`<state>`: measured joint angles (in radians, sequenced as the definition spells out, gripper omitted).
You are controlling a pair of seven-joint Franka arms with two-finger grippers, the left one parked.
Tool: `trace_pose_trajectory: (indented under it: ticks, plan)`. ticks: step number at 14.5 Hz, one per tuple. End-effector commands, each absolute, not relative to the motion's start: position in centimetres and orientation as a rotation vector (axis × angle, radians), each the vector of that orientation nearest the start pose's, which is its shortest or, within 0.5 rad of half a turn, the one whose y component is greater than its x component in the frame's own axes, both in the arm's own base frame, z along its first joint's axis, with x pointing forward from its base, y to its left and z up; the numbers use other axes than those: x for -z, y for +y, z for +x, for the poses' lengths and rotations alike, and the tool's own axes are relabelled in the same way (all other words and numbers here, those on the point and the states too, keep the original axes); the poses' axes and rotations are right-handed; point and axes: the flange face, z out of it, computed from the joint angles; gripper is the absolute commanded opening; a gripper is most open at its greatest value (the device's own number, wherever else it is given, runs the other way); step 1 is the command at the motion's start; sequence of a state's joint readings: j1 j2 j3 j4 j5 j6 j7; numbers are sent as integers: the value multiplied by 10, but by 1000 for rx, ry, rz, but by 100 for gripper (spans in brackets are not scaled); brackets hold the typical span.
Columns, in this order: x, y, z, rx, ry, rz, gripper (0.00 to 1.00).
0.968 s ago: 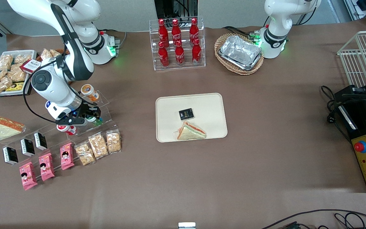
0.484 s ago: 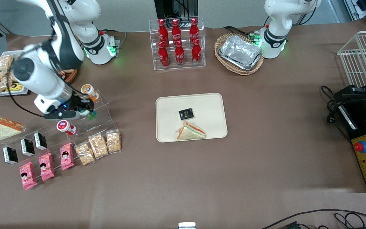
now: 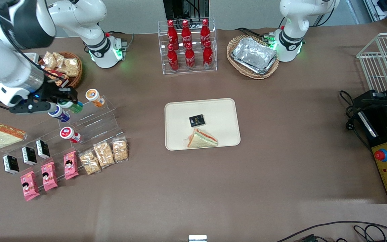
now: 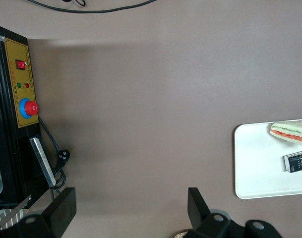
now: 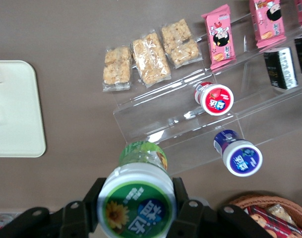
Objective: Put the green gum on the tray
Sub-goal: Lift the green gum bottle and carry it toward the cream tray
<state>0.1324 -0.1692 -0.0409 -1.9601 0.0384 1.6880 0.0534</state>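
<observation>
The tool grips the green gum above the clear stepped rack, high over the blue-lidded bottle, with the orange bottle and red-lidded bottle nearby. The tray sits well apart at mid-surface, holding a sandwich and black packet; bare brown surface lies between.

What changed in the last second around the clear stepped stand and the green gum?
The gripper, shut on the green gum, lifted it off the clear stepped stand and rose, moving almost straight up toward the front camera. This uncovered the blue-lidded bottle. The red-lidded bottle, the orange bottle and the tray with its sandwich stayed put.
</observation>
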Motion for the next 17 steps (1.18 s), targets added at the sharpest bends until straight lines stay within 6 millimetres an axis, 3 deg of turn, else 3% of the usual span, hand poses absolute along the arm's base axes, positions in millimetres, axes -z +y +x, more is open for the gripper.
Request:
trace_pose_trajectory:
  ticks: [1, 5, 12, 15, 17]
  plan:
    - [-584, 51, 495, -243, -62, -3094, 24]
    - [-600, 68, 492, -244, 17, -3032, 23]
    - [-602, 206, 461, -236, 194, -3064, 21]
    - [-589, 269, 444, -223, 255, -3060, 21]
    - [-573, 300, 437, -205, 278, -3055, 21]
